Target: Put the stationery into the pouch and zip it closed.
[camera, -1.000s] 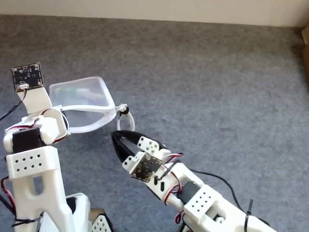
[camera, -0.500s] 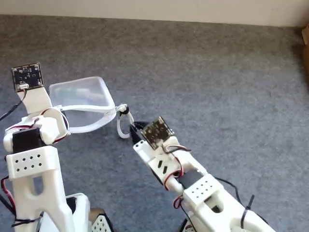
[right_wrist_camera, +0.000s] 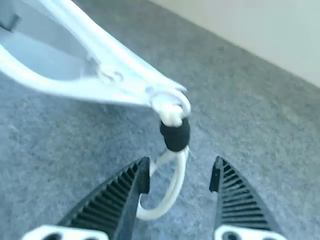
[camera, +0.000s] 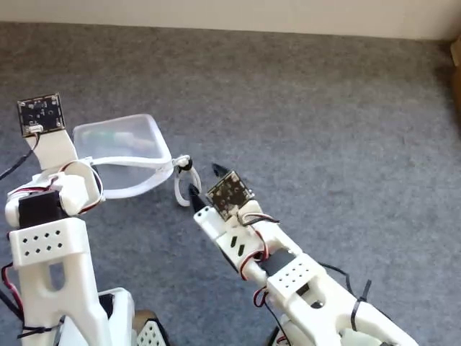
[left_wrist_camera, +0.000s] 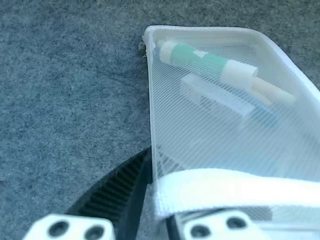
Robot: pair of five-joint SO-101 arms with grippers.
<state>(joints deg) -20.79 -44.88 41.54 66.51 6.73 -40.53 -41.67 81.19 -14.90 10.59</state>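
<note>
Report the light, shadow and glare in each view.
High view: soft, even light, no hard shadows on the carpet. Left wrist view: light passes through the pouch, so the stationery shows through its mesh; the zip band is almost washed out. Right wrist view: the wall glows pale, and the right gripper is dark against the carpet.

Grey short-pile carpet covers the whole table, uniform. At the left a clear mesh pouch with a white zip edge hangs from the left gripper - its white cord loop dangles over the carpet just right.
</note>
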